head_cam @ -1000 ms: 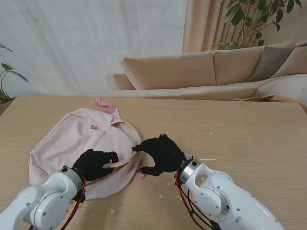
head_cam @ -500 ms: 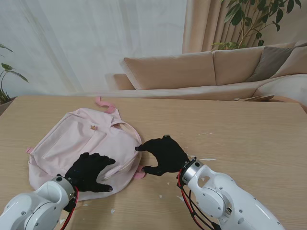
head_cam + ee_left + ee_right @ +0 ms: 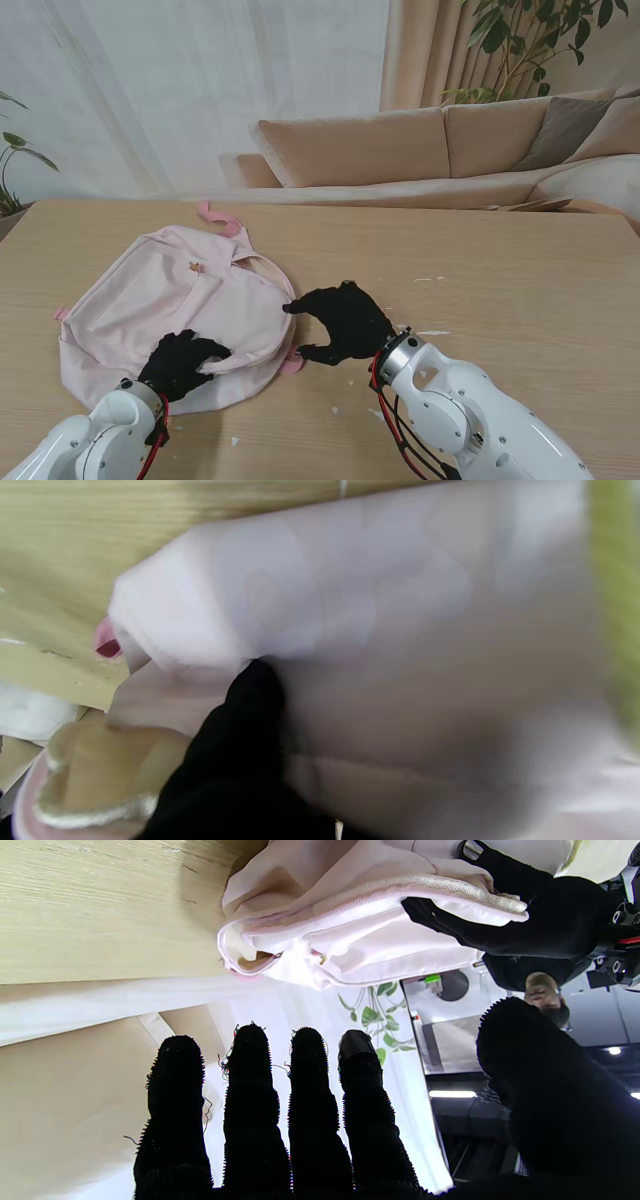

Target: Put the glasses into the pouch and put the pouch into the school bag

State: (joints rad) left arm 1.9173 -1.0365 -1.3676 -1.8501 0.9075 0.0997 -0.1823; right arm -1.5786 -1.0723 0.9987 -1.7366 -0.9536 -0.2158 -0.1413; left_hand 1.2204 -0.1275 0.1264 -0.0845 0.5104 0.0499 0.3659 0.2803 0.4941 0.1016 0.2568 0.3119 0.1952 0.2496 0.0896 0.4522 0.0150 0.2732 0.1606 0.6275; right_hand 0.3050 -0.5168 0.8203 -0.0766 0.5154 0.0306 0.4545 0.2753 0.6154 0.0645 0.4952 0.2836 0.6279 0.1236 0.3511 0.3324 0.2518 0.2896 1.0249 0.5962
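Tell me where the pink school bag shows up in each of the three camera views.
Stand view: school bag lies left of centre, left hand on its near edge.
Left wrist view: fills most of the frame, blurred.
Right wrist view: top centre.
Shared landmark: the left hand's black fingers at the bag's edge.

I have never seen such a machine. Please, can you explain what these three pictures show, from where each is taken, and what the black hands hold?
This is a robot with two white arms ending in black five-finger hands. One camera on its stand looks down at a wooden table; one camera sits on each wrist, and those pictures appear upside down. On the table lies a pink school bag. The left hand is closing on the bag's near edge. The right hand holds nothing, fingers spread beside the bag. No glasses or pouch are visible.
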